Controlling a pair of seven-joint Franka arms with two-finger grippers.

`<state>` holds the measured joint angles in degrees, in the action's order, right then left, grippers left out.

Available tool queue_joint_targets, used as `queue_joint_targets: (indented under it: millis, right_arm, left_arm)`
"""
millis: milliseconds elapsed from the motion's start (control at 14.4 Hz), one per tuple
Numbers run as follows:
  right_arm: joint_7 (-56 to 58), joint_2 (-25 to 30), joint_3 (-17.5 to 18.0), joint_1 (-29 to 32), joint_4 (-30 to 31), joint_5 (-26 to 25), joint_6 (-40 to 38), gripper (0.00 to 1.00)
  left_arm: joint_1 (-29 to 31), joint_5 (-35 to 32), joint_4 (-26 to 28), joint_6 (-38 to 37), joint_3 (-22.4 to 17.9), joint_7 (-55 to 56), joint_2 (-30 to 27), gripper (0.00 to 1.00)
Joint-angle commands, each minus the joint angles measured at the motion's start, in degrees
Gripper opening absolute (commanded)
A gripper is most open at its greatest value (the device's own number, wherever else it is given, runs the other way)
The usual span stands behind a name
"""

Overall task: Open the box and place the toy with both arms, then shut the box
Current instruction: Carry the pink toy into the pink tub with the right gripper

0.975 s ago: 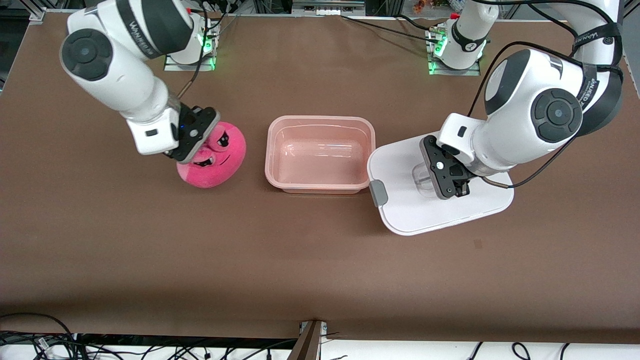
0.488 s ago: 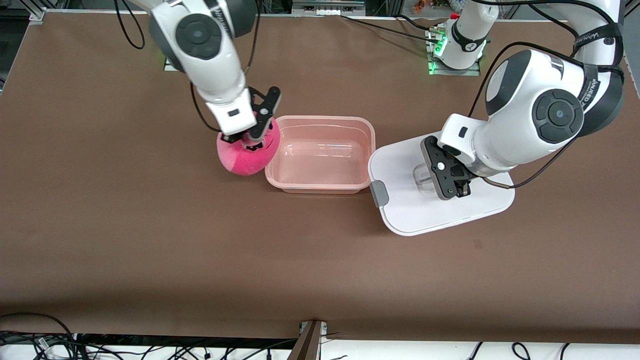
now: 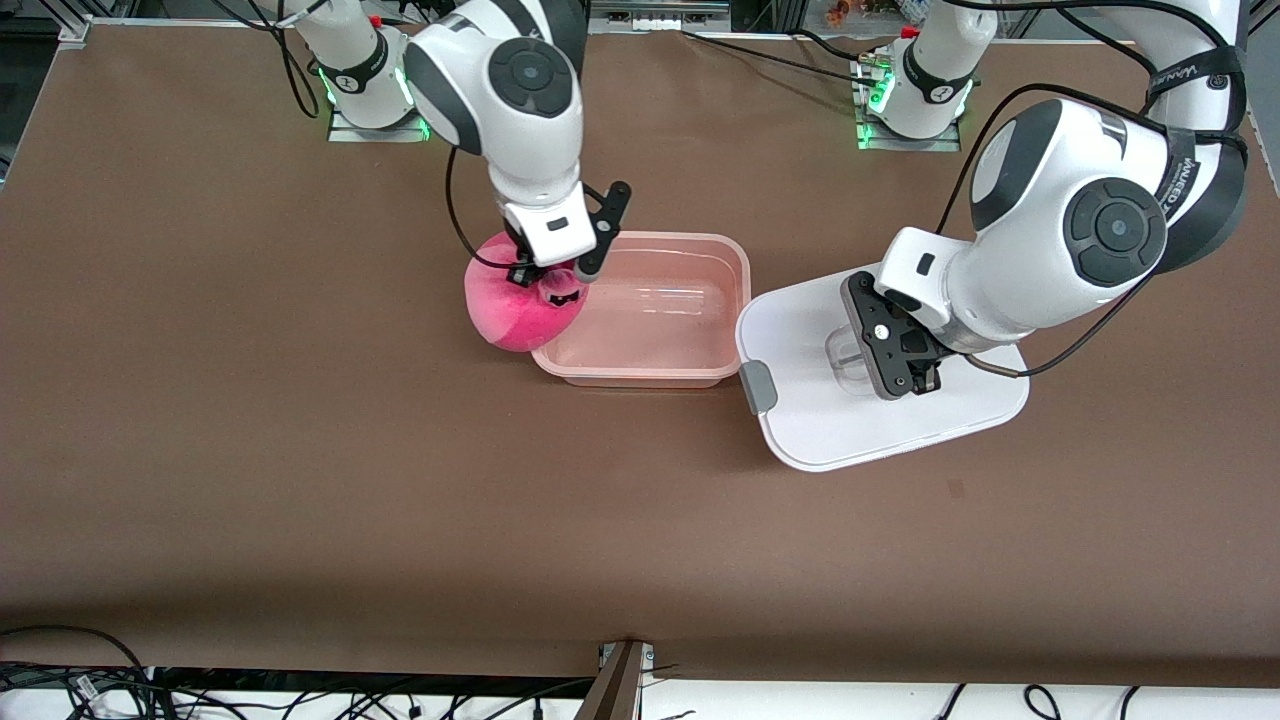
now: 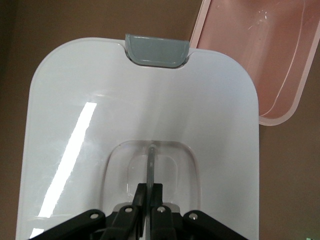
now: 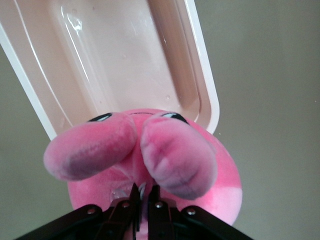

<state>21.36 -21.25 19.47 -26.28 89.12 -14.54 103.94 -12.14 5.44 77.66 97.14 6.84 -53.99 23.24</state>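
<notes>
The one box [image 3: 641,308] stood open and held nothing; its pink floor showed bare in the front view and the right wrist view. The one toy [image 3: 518,305] hung in the air, clamped in the right gripper [image 3: 551,285], over the box's rim at the right arm's end, at 9 o'clock from the box's middle in the front view. Part of the toy overlapped the rim, the rest hung over the table [image 3: 300,450].

The one lid [image 3: 880,425] hung in the air beside the box, at 3 o'clock from it, toward the left arm's end. One grey clip [image 3: 757,387] showed on the lid's edge next to the box. The left gripper [image 3: 905,365] was closed on the lid's clear handle [image 4: 150,170].
</notes>
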Motion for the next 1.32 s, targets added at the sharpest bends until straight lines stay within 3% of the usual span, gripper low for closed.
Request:
queue_joint_targets:
  millis: [0,70,139,488,697,905,1045,1254]
  right_arm:
    - [-6.8,-3.3,-0.3,-2.1,-4.0,-1.2,-0.6,0.0]
    - [-10.8,-3.6,-0.2,-2.8,-4.2,-1.1,-0.3,0.38]
    - [-16.0,-4.1,-0.3,-3.9,-4.3,-1.0,0.9,0.98]
    - [-32.7,-5.6,-0.3,-6.0,-4.6,-0.9,8.2,1.0]
    - [-34.4,-4.2,-0.8,-5.2,-6.8,-0.8,6.6,1.0]
    - [-34.1,-1.1,-6.8,-3.6,-8.5,1.1,-0.2,1.0]
    - [-34.2,0.4,-12.8,-2.9,-8.6,5.8,-1.2,1.0]
    - [-33.8,2.1,-23.8,-2.8,-8.6,12.2,-3.2,1.0]
  left_arm:
    - [0.1,-1.0,-1.5,-0.8,0.4,-0.6,0.4,0.0]
    - [0.1,-0.9,-1.5,-0.8,0.4,-0.7,0.5,0.0]
    - [0.1,-0.9,-1.5,-0.8,0.4,-0.6,0.5,0.0]
    - [0.2,-0.8,-1.5,-0.8,0.4,-0.5,0.5,0.0]
    - [0.0,-0.6,-1.5,-0.8,0.4,-0.4,0.5,0.0]
    - [0.0,-0.5,-1.5,-1.0,0.9,-1.3,0.4,0.0]
    - [-0.9,0.0,-1.5,-1.1,2.0,-3.0,0.3,0.0]
    - [-2.7,0.4,-1.5,-0.6,8.4,-1.8,0.9,0.0]
